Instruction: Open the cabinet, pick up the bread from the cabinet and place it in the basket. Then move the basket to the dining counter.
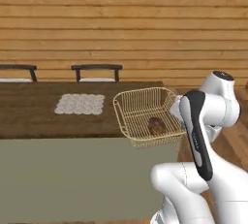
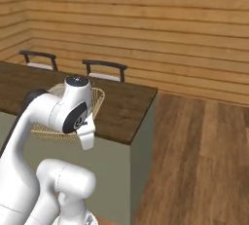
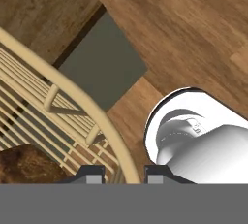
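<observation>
Nearest me, the two-finger gripper (image 3: 125,175) is clenched on the rim of the pale gold wire-mesh basket (image 1: 143,113), one dark tip either side of the wire. The small dark-brown bread lump (image 1: 156,126) sits inside, so pick & place look done. The basket hangs at the near right corner of the long dark-brown wooden dining counter (image 1: 34,111), partly past the edge; I can't tell if it's resting. Left, I reckon: set down, let go. Beyond: chairs, plank wall.

Dining corner of a timber-lined home kitchen.
Two dark chairs (image 1: 96,71) stood behind the long wooden dining counter (image 1: 38,111), a lace placemat (image 1: 80,104) lay on it, and plank flooring (image 2: 204,156) ran beside it.
</observation>
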{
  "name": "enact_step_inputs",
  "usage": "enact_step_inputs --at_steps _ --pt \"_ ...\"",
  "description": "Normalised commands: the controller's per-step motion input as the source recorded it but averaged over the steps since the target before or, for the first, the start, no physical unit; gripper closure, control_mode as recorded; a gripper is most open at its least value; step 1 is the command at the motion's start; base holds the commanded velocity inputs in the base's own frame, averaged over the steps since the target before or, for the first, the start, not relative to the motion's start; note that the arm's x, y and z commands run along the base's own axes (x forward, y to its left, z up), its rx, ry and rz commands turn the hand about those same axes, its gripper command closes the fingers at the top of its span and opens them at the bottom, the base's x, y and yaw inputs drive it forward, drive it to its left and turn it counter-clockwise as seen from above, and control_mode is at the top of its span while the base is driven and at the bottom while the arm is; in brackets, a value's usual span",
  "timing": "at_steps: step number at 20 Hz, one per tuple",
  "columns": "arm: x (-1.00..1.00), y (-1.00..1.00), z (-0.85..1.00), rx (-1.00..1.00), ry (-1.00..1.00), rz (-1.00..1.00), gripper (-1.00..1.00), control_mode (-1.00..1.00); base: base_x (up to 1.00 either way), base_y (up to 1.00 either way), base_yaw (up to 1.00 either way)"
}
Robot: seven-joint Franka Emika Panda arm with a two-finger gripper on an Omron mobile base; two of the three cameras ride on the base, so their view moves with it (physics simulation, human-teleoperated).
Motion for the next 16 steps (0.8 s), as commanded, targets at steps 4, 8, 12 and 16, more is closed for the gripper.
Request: enact_step_inputs --at_steps 4,8,12,16 --pt "0.0 0.0 0.0 0.0 0.0 0.0 1.0 1.0 0.26 0.69 -0.43" --pt "0.0 0.0 0.0 0.0 0.0 0.0 1.0 1.0 0.36 0.54 -0.3" --pt "0.0 0.0 0.0 0.0 0.0 0.0 1.0 1.0 0.43 0.12 -0.07" --pt "0.0 0.0 0.0 0.0 0.0 0.0 1.0 1.0 0.46 0.0 0.0"
